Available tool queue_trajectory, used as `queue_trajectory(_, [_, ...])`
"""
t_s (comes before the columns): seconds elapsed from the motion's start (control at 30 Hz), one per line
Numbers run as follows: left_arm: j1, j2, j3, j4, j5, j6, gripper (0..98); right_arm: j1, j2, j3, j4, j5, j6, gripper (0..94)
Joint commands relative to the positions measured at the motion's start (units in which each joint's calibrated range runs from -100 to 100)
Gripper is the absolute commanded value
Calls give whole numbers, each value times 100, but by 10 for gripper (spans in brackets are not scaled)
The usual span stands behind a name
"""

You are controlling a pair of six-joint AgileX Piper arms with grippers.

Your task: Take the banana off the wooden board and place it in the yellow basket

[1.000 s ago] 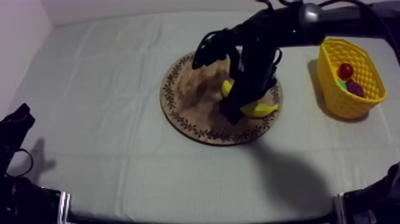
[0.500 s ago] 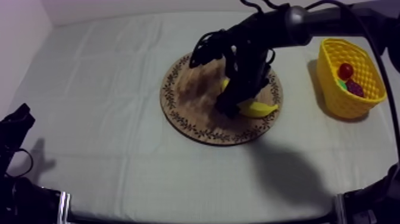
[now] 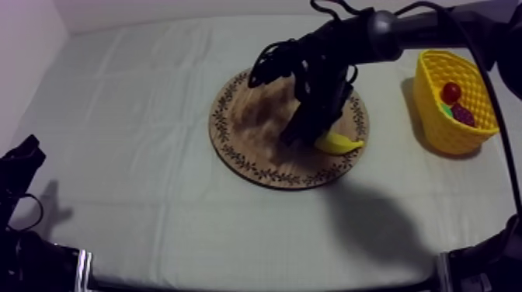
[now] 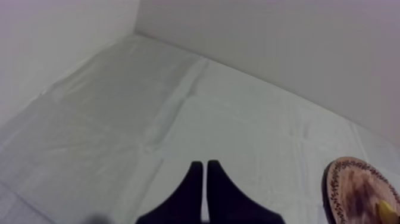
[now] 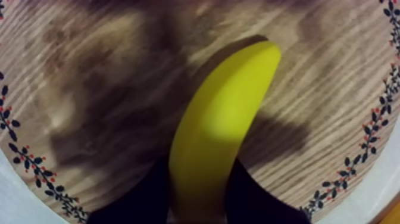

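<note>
The yellow banana (image 3: 339,143) lies on the right part of the round wooden board (image 3: 248,132). My right gripper (image 3: 308,130) reaches down onto it from the upper right and hides its far end. In the right wrist view the banana (image 5: 220,131) runs up from between my two black fingers (image 5: 156,190), which press against both its sides over the board (image 5: 89,89); my right gripper (image 5: 198,174) is shut on it. The yellow basket (image 3: 429,78) stands at the right. My left gripper (image 4: 205,170) is a shut wedge over bare cloth, low at the left (image 3: 19,167).
Inside the basket lie a small red fruit (image 3: 450,92) and a dark bunch of grapes (image 3: 464,115). In the left wrist view, the board's rim (image 4: 333,184) and the banana's tip (image 4: 387,208) show far off. Open cloth spreads left of and in front of the board.
My right gripper's fingers have drawn in from wide apart onto the banana's sides. The arm has shifted slightly down and left, and the banana's near end now sticks out to the right.
</note>
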Motion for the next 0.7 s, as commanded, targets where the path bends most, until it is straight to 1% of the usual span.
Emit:
queue_trajectory(0.0, [1, 0, 3, 3, -1, 1, 1, -11, -8, 12, 1, -12, -3, 149])
queue_trajectory(0.2, [1, 0, 3, 3, -1, 1, 1, -27, -268, 78, 52, 32, 41, 143])
queue_trajectory(0.47, [1, 0, 3, 3, -1, 1, 1, -26, -1172, 365, 167, 128, 237, 150])
queue_trajectory(0.57, [1, 0, 3, 3, -1, 1, 1, -8, -1572, 426, 157, 286, 335, 154])
queue_trajectory(0.67, [1, 0, 3, 3, -1, 1, 1, 8, -1958, 394, 111, 572, 427, 152])
